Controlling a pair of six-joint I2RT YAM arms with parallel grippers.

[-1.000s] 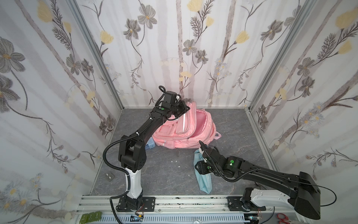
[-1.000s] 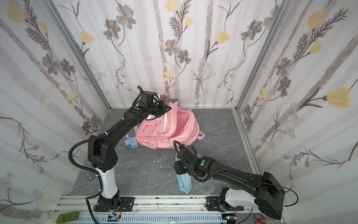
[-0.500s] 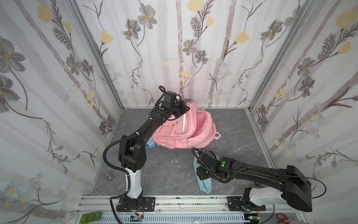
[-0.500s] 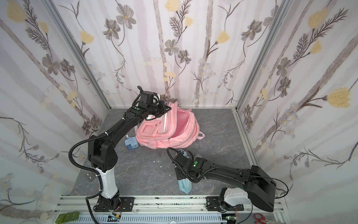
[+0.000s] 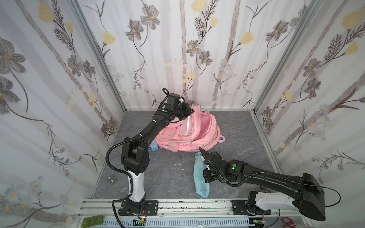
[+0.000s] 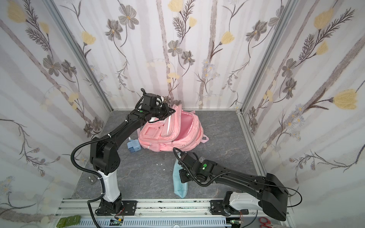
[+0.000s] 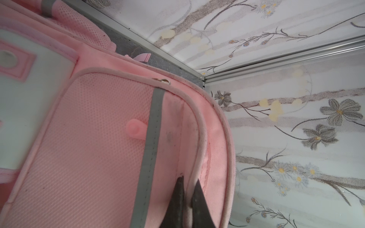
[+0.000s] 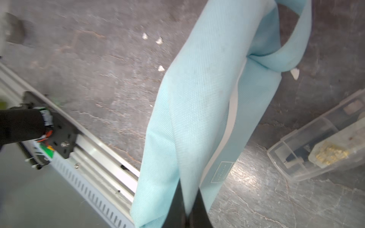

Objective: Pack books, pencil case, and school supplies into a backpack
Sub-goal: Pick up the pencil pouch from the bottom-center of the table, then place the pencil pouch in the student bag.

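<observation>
The pink backpack [image 5: 197, 136] [image 6: 177, 138] lies at the back of the floor with its main compartment gaping. My left gripper [image 5: 190, 111] [image 7: 189, 178] is shut on the piped edge of the backpack's [image 7: 98, 138] raised front flap. The light-blue pencil case [image 5: 199, 177] [image 6: 178, 181] [image 8: 197, 98] lies in front of the backpack, its loop at the far end. My right gripper [image 8: 188, 186] is shut on a fold of its fabric. A pale-blue boxy item [image 6: 134, 147] sits left of the backpack. A clear case [image 8: 320, 146] lies beside the pencil case. The books are out of view.
Floral walls close in three sides. The aluminium rail [image 5: 177, 205] with both arm bases runs along the front. A small grey piece [image 5: 112, 180] lies at the floor's left. White crumbs [image 5: 177, 163] dot the middle. Red scissors [image 5: 288, 225] lie beyond the rail.
My right gripper has come down from above onto the pencil case and its jaws have closed on the fabric. The left arm and the backpack flap have not moved.
</observation>
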